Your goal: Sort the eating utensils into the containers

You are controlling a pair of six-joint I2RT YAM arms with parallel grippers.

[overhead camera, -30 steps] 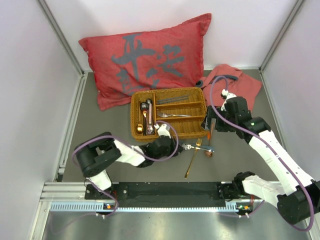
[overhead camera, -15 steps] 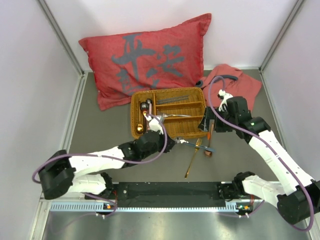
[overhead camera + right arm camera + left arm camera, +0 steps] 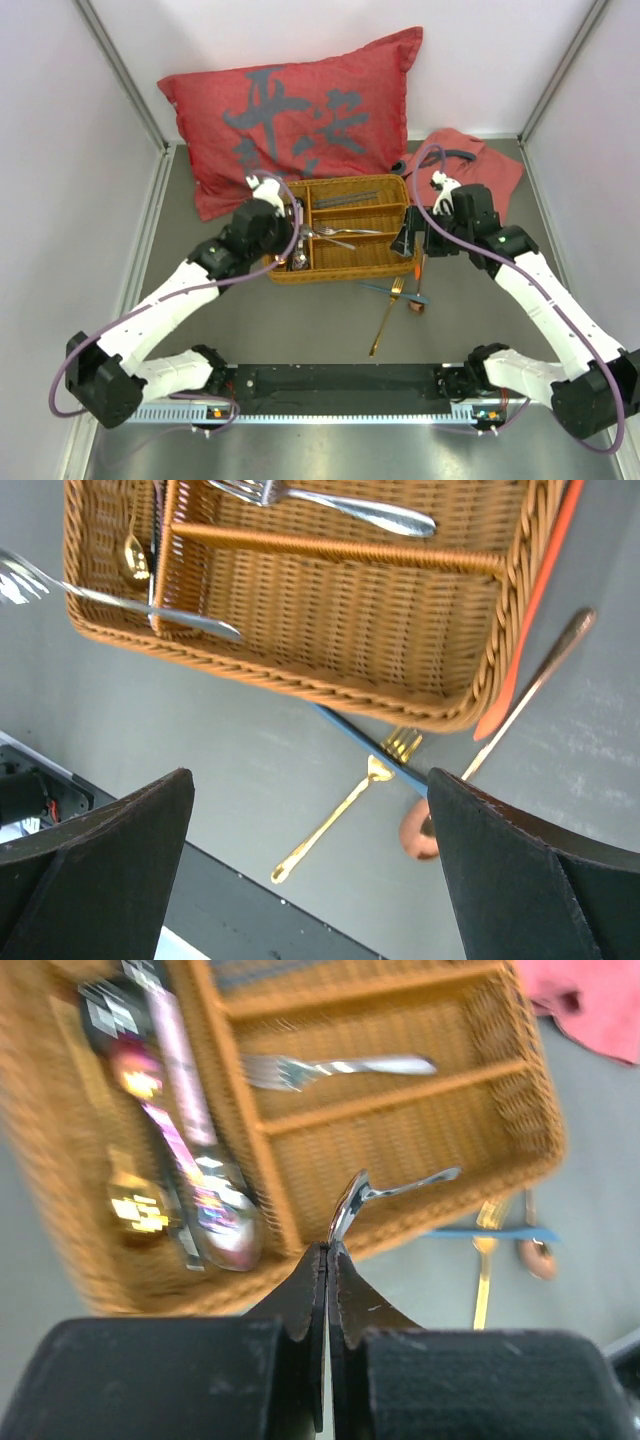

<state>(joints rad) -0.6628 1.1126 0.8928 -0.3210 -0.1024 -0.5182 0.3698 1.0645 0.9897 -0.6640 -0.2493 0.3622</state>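
Note:
The wicker tray [image 3: 345,272] sits mid-table, also in the left wrist view [image 3: 400,1140] and right wrist view [image 3: 330,610]. My left gripper [image 3: 294,228] [image 3: 328,1250] is shut on a silver spoon [image 3: 395,1187] at its bowl end, above the tray's left part; the handle shows in the right wrist view [image 3: 150,610]. Several utensils [image 3: 185,1150] lie in the long compartment, a silver fork [image 3: 340,1065] [image 3: 340,508] in a short one. My right gripper [image 3: 412,243] [image 3: 310,775] is open and empty over the tray's right front corner. A gold fork [image 3: 385,318] [image 3: 335,815], a blue utensil [image 3: 390,292] and a copper spoon [image 3: 418,300] [image 3: 520,705] lie on the table.
A red cushion [image 3: 290,115] lies behind the tray and a red cloth [image 3: 470,165] at the back right. An orange stick [image 3: 530,610] leans along the tray's right wall. Grey walls enclose the table on three sides.
My left arm has swung from the tray's front to its left side, carrying the silver spoon up over the tray. My right gripper has shifted slightly back and left.

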